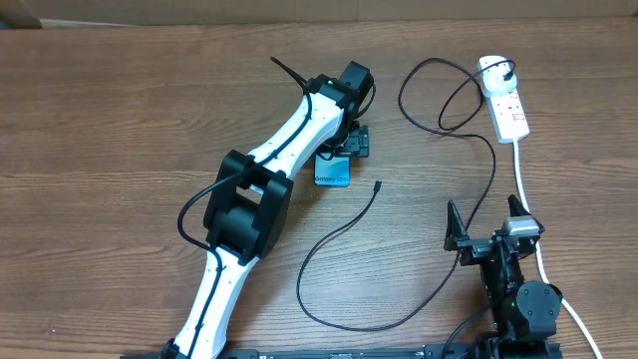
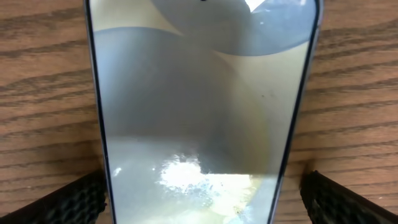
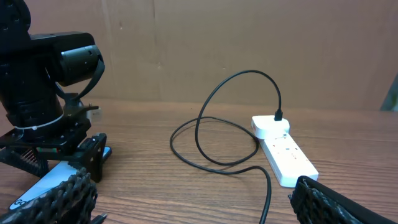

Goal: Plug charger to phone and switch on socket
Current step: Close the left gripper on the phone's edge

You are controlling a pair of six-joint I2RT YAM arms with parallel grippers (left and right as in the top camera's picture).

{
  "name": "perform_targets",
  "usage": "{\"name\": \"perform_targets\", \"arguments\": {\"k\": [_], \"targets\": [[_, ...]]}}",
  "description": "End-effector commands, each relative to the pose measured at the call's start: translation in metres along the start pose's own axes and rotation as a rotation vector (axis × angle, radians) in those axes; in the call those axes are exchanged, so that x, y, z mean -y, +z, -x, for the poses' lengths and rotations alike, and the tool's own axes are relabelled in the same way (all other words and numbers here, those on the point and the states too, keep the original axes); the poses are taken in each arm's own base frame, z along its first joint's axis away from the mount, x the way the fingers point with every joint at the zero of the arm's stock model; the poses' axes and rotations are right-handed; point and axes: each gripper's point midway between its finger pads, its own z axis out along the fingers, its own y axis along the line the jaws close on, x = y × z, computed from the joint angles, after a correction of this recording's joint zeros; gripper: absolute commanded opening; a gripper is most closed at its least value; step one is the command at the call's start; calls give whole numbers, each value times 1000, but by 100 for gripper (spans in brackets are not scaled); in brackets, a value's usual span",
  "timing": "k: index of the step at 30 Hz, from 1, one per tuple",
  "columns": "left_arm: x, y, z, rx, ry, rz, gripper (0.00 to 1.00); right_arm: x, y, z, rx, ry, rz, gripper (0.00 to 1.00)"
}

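The phone (image 1: 334, 172) lies flat on the wooden table with its blue screen lit. It fills the left wrist view (image 2: 199, 93). My left gripper (image 1: 346, 148) is open and low over the phone's far end, one finger on each side of it (image 2: 202, 202). The charger (image 1: 469, 140) is a thin black cable that runs from an adapter in the socket (image 1: 508, 105), loops, and ends in a connector tip (image 1: 378, 184) lying right of the phone. My right gripper (image 1: 485, 231) is open and empty near the front edge (image 3: 193, 202). The right wrist view also shows the socket (image 3: 283, 152), the cable (image 3: 205, 134) and the phone (image 3: 43, 186).
The socket's thick white cord (image 1: 528, 199) runs down the right side past my right arm. A brown cardboard wall (image 3: 249, 43) stands behind the table. The cable's lower loop (image 1: 339, 319) lies on the table between the two arms.
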Motion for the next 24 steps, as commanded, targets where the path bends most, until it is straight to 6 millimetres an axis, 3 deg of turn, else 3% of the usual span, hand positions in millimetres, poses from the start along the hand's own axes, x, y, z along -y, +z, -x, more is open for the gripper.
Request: {"name": "perform_targets", "arguments": {"k": [1, 3, 8, 11, 24], "targets": [[-13, 28, -17, -79, 9, 30, 95, -1, 0, 0, 10, -2, 0, 100], [-12, 28, -16, -79, 8, 29, 100, -1, 0, 0, 10, -2, 0, 100], [-13, 28, -16, -79, 8, 30, 99, -1, 0, 0, 10, -2, 0, 100], [-13, 28, -16, -79, 8, 30, 91, -1, 0, 0, 10, -2, 0, 100], [-13, 28, -17, -82, 9, 32, 85, -1, 0, 0, 10, -2, 0, 100]]}}
